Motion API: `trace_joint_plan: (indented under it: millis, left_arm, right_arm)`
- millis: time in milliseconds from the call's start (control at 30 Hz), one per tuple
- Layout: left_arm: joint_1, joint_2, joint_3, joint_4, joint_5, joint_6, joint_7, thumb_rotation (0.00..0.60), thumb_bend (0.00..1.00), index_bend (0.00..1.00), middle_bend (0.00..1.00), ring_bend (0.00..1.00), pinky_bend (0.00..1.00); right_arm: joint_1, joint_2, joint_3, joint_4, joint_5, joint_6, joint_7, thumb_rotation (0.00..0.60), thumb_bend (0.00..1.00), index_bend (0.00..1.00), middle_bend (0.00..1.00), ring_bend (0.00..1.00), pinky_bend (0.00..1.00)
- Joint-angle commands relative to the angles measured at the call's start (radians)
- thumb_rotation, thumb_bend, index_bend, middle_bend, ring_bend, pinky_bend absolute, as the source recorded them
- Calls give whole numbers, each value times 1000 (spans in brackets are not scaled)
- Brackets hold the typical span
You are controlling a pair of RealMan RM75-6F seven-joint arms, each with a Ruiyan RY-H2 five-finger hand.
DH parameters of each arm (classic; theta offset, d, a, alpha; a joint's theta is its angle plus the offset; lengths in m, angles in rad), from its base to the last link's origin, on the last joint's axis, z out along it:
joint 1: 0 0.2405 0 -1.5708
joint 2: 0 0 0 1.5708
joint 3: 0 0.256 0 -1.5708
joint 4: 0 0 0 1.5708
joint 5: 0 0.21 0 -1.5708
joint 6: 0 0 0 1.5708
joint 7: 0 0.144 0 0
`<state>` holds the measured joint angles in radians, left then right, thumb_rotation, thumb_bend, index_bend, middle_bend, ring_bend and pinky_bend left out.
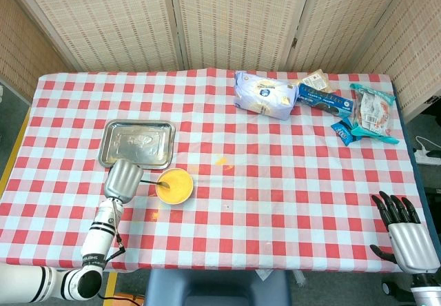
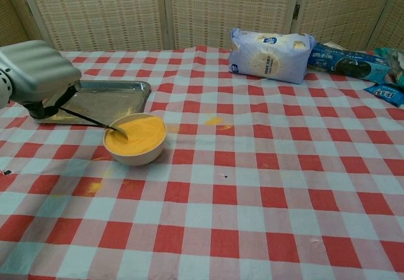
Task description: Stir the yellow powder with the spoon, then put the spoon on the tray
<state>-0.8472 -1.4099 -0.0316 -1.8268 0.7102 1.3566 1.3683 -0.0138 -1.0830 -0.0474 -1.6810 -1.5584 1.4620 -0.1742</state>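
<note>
From the head view, the left hand (image 1: 124,180) sits at about eight o'clock on the red and white checked tablecloth (image 1: 275,182). It holds the thin metal spoon (image 1: 157,182), and the spoon's tip rests in the small round bowl of yellow powder (image 1: 174,186) just to its right. The shiny flat metal tray (image 1: 137,143) lies just behind the bowl, with no spoon on it. The right hand (image 1: 403,227) waits far off at four o'clock with its fingers spread and nothing in them.

From the chest view, the left hand (image 2: 38,72) is at nine o'clock, fingers closed on the spoon handle (image 2: 85,120). The scoop end is dipped in the powder at the bowl's (image 2: 135,139) left edge. A little powder is spilled on the cloth.

I think the stirring is going on. Putting the spoon on the tray (image 2: 101,100) is still left to do.
</note>
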Motion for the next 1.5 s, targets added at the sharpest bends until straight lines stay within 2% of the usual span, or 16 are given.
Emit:
trace_joint_plan:
  millis: [33, 267, 467, 633, 900, 1500]
  left_arm:
    - [8, 20, 10, -40, 8, 5, -16, 600, 975, 870, 1000, 1000, 1000]
    - [20, 41, 28, -92, 82, 36, -46, 600, 973, 870, 1000, 1000, 1000]
    - [25, 6, 3, -49, 168, 58, -113, 600, 968, 870, 1000, 1000, 1000]
    - [14, -28, -30, 15, 149, 26, -140, 600, 962, 870, 1000, 1000, 1000]
    - [-10, -66, -53, 109, 110, -28, -139, 600, 959, 870, 1000, 1000, 1000]
    - [0, -85, -14, 153, 145, -36, -121, 600, 955, 870, 1000, 1000, 1000]
  right_arm:
    - [-1, 0, -2, 0, -5, 3, 0, 600, 30, 0, 0, 0, 0]
    - [0, 1, -8, -1, -18, 0, 4, 600, 31, 0, 0, 0, 0]
    - [-3, 3, -9, 0, -24, 7, 8, 600, 30, 0, 0, 0, 0]
    - [-1, 3, -2, 2, -9, 0, 11, 600, 31, 0, 0, 0, 0]
    - [3, 3, 7, 2, 12, -8, 13, 600, 31, 0, 0, 0, 0]
    - [3, 2, 9, -2, 14, -7, 6, 600, 31, 0, 0, 0, 0]
